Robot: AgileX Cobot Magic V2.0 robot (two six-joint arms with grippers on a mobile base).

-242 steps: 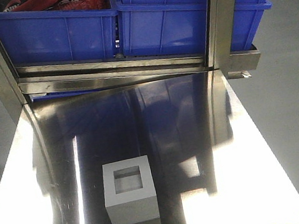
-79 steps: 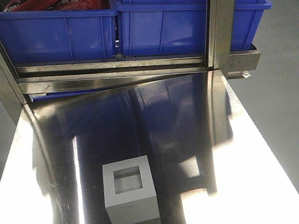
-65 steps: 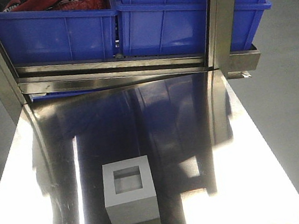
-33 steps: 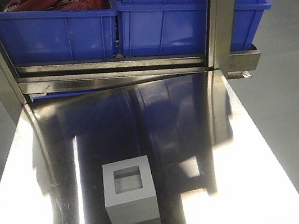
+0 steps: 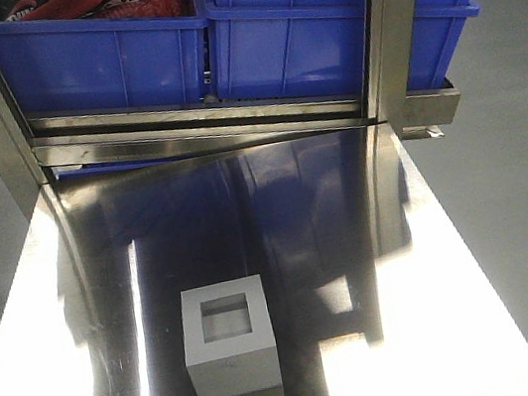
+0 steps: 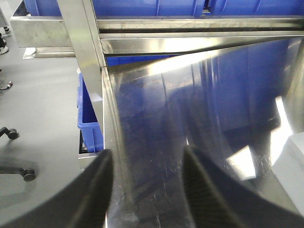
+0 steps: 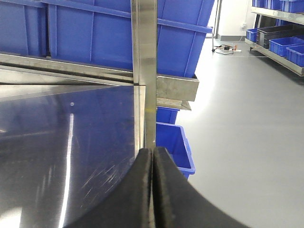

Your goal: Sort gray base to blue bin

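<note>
On steel table [image 5: 435,261], gray base [image 5: 228,339], upright, sq recess up

The top edge of the front view cuts off the left blue bin [image 5: 93,69] and the right blue bin [image 5: 300,46]. Only a strip of the left one's red-orange contents [image 5: 82,1] with white lettering shows, too little to name, while the right one's inside is hidden behind its wall and the steel uprights [image 5: 398,26] cover part of both. In the left wrist view the gray base [image 6: 293,171] is a pale sliver cut by the right edge. The left tool [image 6: 147,159] and the right tool [image 7: 152,154] are dark blurs cut off at the bottom edge.
</note>
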